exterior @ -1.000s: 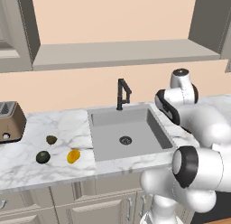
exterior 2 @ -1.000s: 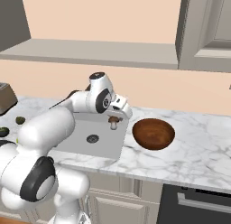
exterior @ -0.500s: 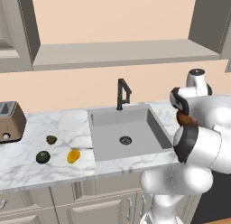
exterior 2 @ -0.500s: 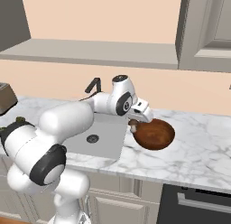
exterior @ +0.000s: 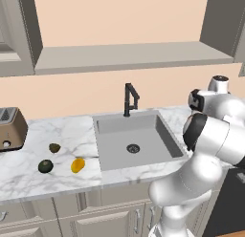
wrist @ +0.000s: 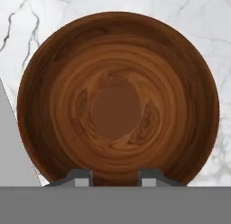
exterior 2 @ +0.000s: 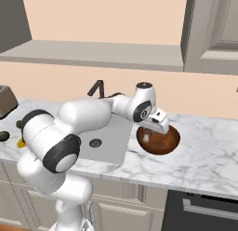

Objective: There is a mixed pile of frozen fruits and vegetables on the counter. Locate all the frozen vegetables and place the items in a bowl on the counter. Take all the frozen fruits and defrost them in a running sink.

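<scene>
My gripper (exterior 2: pixel 149 133) hangs over the reddish-brown bowl (exterior 2: pixel 163 142), shut on a small mushroom (exterior 2: pixel 148 138) whose pale stem shows just under the hand. In the hand view the bowl (wrist: pixel 118 97) lies straight below with nothing in it, and my fingertips (wrist: pixel 81 176) rise at its near rim. The mushroom itself is hidden in that view. On the left of the counter (exterior: pixel 57 135) lie an olive-green fruit (exterior: pixel 54 147), a dark green ball (exterior: pixel 45 166) and an orange-yellow fruit (exterior: pixel 77 164). The sink (exterior: pixel 134 140) sits between them and the bowl.
A black faucet (exterior: pixel 129 100) stands behind the sink, with no water showing. A toaster (exterior: pixel 9 128) is at the far left of the counter. A window ledge runs along the wall above. Bare marble (exterior 2: pixel 209 151) stretches right of the bowl.
The arm has swung right from above the sink's edge to over the bowl, with the mushroom still in the gripper. The three items on the left have not moved.
</scene>
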Robot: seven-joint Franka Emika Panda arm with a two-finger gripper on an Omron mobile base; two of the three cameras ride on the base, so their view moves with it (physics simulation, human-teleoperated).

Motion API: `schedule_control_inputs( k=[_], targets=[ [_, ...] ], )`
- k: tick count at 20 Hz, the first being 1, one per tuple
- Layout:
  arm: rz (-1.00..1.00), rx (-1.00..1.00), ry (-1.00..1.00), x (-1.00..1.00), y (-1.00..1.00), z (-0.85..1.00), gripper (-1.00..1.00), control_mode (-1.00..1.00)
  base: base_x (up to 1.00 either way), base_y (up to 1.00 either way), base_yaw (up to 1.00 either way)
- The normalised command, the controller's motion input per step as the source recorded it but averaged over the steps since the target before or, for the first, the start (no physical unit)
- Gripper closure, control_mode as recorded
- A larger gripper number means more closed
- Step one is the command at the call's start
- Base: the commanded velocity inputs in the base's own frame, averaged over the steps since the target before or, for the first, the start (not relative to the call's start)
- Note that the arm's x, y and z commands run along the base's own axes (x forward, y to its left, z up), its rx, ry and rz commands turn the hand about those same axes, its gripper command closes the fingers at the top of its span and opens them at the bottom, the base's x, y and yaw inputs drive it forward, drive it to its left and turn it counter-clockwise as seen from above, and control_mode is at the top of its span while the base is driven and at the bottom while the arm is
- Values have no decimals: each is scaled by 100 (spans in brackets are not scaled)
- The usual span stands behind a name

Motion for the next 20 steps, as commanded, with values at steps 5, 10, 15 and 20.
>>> schedule_control_inputs(
  k=[5,10,15,20],
  targets=[
    [0,8,0,3,-11,-39,100,-100,0,0,0],
    [0,3,0,5,-6,-16,-100,-100,0,0,0],
    [0,-9,0,1,0,32,-100,-100,0,0,0],
    [0,-13,1,4,0,41,-100,-100,0,0,0]
  ],
)
